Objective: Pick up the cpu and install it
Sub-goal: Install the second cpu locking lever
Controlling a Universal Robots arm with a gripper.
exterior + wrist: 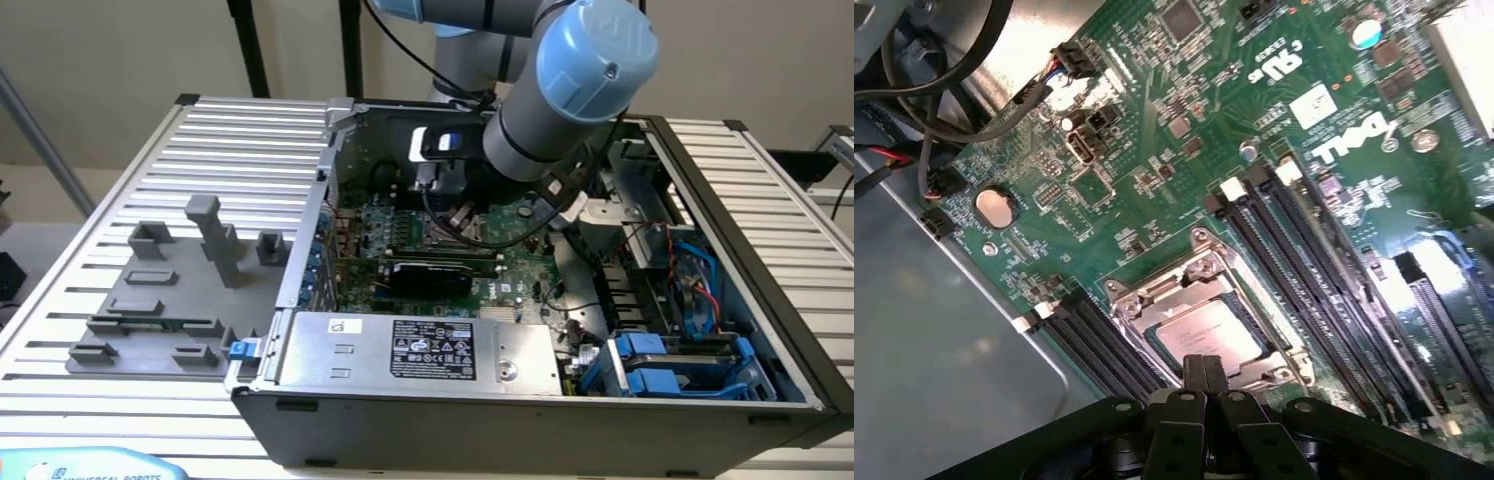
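Note:
The cpu (1206, 333), a flat silvery square, lies in the metal-framed socket (1144, 300) on the green motherboard (1184, 130), between rows of black memory slots (1309, 260). My gripper (1204, 372) hangs just above the chip's near edge, shut, its dark fingers (1194, 375) pressed together with nothing between them. In the exterior view the grey and blue arm (561, 90) reaches down into the open computer case (534, 410), and its wrist covers the socket area.
A silver power supply (414, 350) fills the case's front. Blue drive brackets (667, 370) and cables sit at the exterior view's right. On the ribbed table at the exterior view's left stands a grey tray (147, 300) of blocks holding a green memory stick (167, 325).

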